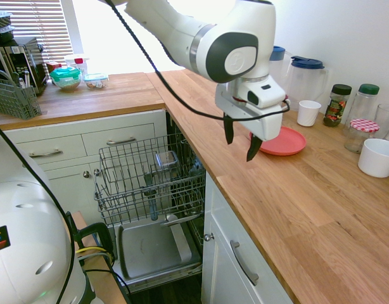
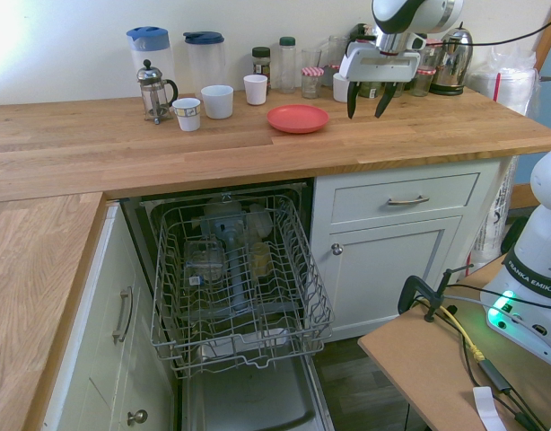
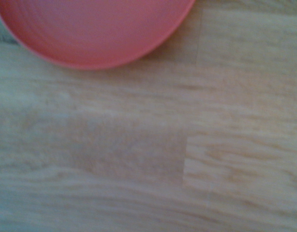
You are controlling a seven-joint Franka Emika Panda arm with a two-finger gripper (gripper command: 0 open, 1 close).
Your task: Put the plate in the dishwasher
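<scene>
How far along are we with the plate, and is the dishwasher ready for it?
Done: the dishwasher stands open, rack pulled out. In hand: the tool hangs open and empty above the counter, beside the plate, which lies flat on the wood. Left: grasp the plate, carry it over, set it in the rack.

The coral-red plate (image 2: pixel 297 118) lies flat on the wooden counter; the dishwasher (image 2: pixel 240 283) stands open, rack pulled out.

Bright daylight; window (image 1: pixel 112 35) blown out in first exterior view, washing out the wall. Both exterior views sharp, slight wide-angle bend at edges. Wrist view soft and blurred: plate (image 3: pixel 90 29) and worktop (image 3: pixel 187 154) grain smeared.
</scene>
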